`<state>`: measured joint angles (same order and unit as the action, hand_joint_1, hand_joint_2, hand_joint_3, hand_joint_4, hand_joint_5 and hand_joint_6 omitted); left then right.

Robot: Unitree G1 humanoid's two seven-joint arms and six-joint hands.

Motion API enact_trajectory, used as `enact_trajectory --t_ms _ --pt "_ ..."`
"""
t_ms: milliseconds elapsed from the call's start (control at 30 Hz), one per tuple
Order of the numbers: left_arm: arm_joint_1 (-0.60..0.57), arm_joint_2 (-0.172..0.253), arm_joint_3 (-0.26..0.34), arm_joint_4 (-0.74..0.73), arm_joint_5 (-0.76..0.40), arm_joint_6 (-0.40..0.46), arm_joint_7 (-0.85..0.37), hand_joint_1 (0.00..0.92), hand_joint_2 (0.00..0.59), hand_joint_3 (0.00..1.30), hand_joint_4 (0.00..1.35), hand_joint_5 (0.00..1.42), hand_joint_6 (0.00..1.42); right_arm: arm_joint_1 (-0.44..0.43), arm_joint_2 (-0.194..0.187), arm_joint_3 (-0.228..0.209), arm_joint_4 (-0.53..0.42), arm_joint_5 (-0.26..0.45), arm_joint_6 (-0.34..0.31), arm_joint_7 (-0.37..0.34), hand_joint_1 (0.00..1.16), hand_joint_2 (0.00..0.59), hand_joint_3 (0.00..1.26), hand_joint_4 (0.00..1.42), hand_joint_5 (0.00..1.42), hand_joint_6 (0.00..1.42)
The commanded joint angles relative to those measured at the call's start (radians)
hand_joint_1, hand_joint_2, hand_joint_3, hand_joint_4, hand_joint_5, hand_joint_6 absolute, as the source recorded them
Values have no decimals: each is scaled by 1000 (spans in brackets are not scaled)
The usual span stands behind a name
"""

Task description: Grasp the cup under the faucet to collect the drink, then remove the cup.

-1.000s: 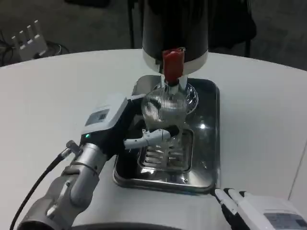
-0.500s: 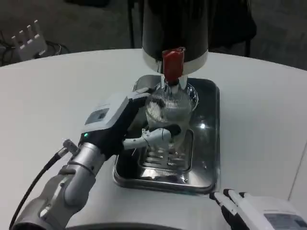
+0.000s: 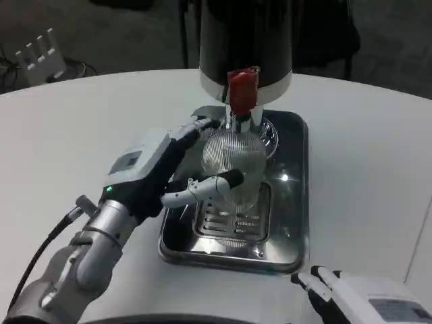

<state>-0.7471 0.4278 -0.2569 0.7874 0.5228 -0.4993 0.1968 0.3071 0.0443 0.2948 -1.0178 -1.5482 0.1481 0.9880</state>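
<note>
The cup (image 3: 234, 169) stands on the tray (image 3: 291, 223), right under the red tap (image 3: 242, 90) of the dispenser (image 3: 246, 40), its rim close below the spout. Its base sits on the middle of the slotted grate (image 3: 233, 226). The tray's raised rim leaves a narrow strip of steel on the cup's right; on its left the left hand (image 3: 158, 172) takes up the room. Toward the near edge of the tray the grate lies bare, and beyond the rim the white table (image 3: 364, 155) is wide and flat on both sides. The left hand reaches in from the lower left with its silver forearm slanting up toward the tray, white back turned up, and is letting go of the cup: one finger lies loosely by the near side of the glass, others stand open by its far left side. The right hand (image 3: 358, 300) lies low at the table's near right edge, well apart from the tray; whether its fingers are spread or curled cannot be told. The cup is clear, ribbed with fine vertical lines, and round. The tray is polished metal with rounded corners. The dispenser is a dark cylinder with a pale band at its foot.
</note>
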Motion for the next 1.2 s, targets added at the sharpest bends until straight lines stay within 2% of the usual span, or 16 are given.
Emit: enact_trajectory --t_ms 33,133,267,433,567,700,800,867,1033,1200 --pt "37 29 28 -32 -15 -18 6 6 27 6 0 50 215 -10 79 11 18 -3 15 15 88 490 83 0 0 0" --pt "48 38 43 -49 -26 -23 4 2 24 0 0 38 196 -17 78 11 21 -6 19 17 88 490 84 0 0 0" --pt "99 43 99 -113 -60 -56 34 0 29 24 0 59 226 -18 73 8 19 -4 21 12 88 490 84 0 0 0" --pt "188 40 203 -238 -170 -95 23 0 71 96 3 113 259 -29 72 5 22 1 27 10 88 490 85 0 0 0" --pt "220 40 283 -384 -326 -93 -69 0 90 193 107 207 294 -36 67 5 28 7 27 10 88 490 84 0 0 0" --pt "195 54 319 -487 -495 -21 -247 0 102 275 215 314 378 -42 67 7 35 8 29 12 88 490 84 0 0 0" --pt "155 64 344 -550 -676 124 -427 0 103 275 211 315 387 -44 68 11 36 11 29 16 88 490 84 0 0 0" --pt "135 78 353 -588 -754 200 -518 0 103 277 205 310 377 -45 70 18 34 10 26 12 88 490 84 0 0 0" --pt "116 96 357 -654 -806 314 -648 0 101 261 193 304 368 -48 71 22 36 9 29 8 88 490 84 0 0 0" --pt "98 106 340 -689 -794 357 -752 0 88 238 166 280 346 -35 72 26 30 11 30 5 88 490 84 0 0 0"
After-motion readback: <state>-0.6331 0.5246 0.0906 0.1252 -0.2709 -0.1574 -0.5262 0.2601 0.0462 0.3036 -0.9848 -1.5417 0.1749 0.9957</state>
